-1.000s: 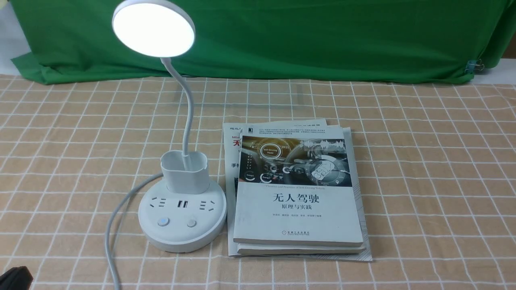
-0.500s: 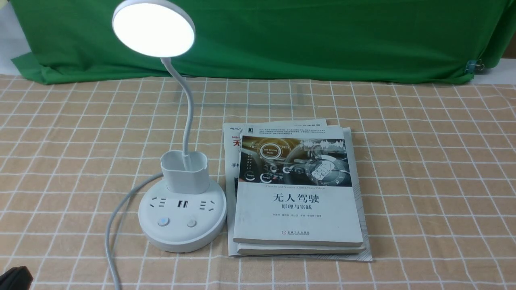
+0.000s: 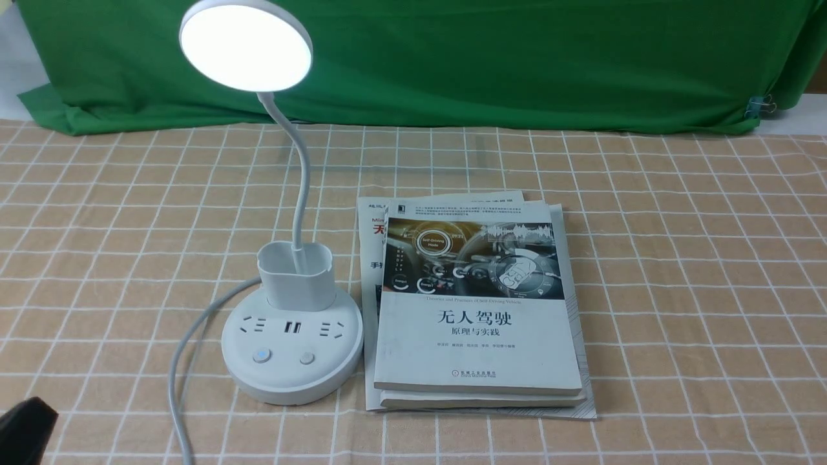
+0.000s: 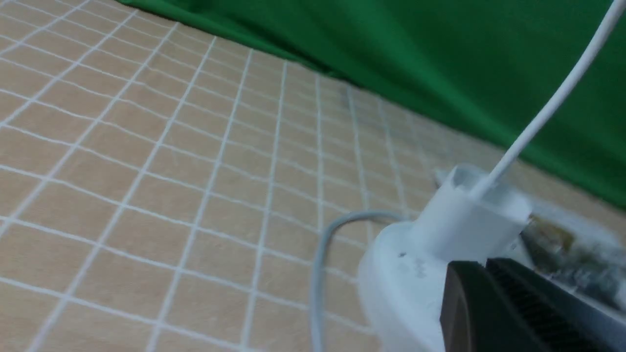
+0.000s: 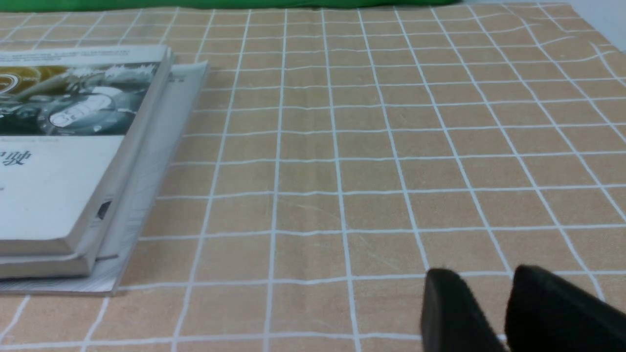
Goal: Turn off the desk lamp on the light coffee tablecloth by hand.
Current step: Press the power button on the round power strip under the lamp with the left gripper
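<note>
The white desk lamp stands on the light coffee tablecloth (image 3: 678,271), left of centre. Its round head (image 3: 245,45) is lit. Its base (image 3: 291,381) carries sockets and two buttons, the left one (image 3: 261,356) and the right one (image 3: 307,358). The pen cup (image 3: 297,274) sits behind them. My left gripper (image 3: 26,429) shows as a black tip at the bottom left corner, well left of the base. In the left wrist view the left gripper (image 4: 484,266) has its jaws together and empty, close to the lamp base (image 4: 401,278). My right gripper (image 5: 489,281) hovers over bare cloth, jaws slightly apart and empty.
A stack of books (image 3: 478,316) lies right against the lamp base; it also shows in the right wrist view (image 5: 63,161). The lamp's white cord (image 3: 184,361) curves off the front edge. A green cloth (image 3: 517,58) hangs along the back.
The black tip of my left gripper has come further up into the bottom left corner of the front view. The lamp stays lit and nothing else has moved.
</note>
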You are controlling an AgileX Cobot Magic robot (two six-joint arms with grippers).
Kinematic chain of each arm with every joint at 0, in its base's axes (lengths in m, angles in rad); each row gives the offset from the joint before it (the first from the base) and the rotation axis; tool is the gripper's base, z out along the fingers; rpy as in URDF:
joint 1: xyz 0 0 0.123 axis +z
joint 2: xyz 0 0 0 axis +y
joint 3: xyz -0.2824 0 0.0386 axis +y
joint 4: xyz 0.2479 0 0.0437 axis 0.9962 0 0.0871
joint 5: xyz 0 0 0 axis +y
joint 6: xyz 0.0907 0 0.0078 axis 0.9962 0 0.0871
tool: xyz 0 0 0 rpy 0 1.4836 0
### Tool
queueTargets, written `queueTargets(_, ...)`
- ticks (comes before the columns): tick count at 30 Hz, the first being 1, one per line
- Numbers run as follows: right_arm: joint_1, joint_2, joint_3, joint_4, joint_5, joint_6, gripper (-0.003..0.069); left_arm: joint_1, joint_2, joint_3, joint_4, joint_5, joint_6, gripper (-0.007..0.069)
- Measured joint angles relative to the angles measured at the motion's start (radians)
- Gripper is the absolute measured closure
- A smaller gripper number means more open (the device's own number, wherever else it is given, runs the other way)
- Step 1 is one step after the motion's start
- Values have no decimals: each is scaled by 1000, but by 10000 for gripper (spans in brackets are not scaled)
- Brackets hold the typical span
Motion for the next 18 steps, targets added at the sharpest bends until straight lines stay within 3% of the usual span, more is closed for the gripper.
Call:
queueTargets(3, 0, 0, 0, 0, 0, 0, 416, 0, 0, 0, -163, -65, -17, 608)
queueTargets(10, 0, 0, 0, 0, 0, 0, 416, 0, 0, -3, -194, -160, -35, 608)
queueTargets(14, 0, 0, 0, 0, 0, 0, 416, 0, 104, -130, -145, 6, -39, 608)
queueTargets(18, 0, 0, 0, 0, 0, 0, 416, 0, 347, -327, -19, 234, -40, 608)
